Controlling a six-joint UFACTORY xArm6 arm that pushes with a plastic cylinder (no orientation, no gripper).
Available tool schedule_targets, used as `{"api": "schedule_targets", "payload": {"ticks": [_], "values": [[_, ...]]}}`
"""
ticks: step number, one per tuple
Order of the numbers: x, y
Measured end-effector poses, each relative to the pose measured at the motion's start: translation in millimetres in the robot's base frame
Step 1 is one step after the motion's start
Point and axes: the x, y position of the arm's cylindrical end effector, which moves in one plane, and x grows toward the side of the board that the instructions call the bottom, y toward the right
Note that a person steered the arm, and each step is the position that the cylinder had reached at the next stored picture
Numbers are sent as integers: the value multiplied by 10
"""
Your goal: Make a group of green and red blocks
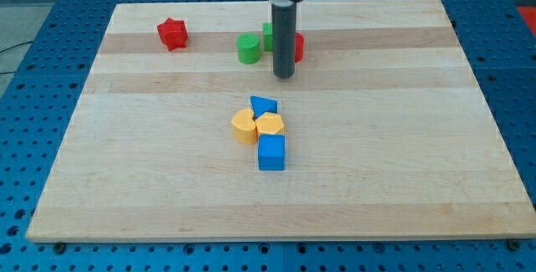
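Landmark: green cylinder (248, 48), near surface (377, 180) top edge.

- Our tip (285, 75) sits just right of it and slightly below. Tool is bare rod, holds nothing.
- Second green block (268, 34) and red block (298, 48) right of cylinder, mostly hidden behind rod; shapes, contact unclear. Likely grouped already.
- Red star (172, 34) well left, apart: probably remaining piece.
- Blue/yellow cluster below cylinder, off-task.
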Motion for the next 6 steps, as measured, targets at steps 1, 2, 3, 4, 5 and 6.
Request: {"api": "schedule_targets", "payload": {"ticks": [1, 2, 3, 4, 5, 6], "values": [[103, -1097], [-119, -2280], [-511, -2899], [-1094, -2395], [-1173, -1129], [-1131, -952]]}}
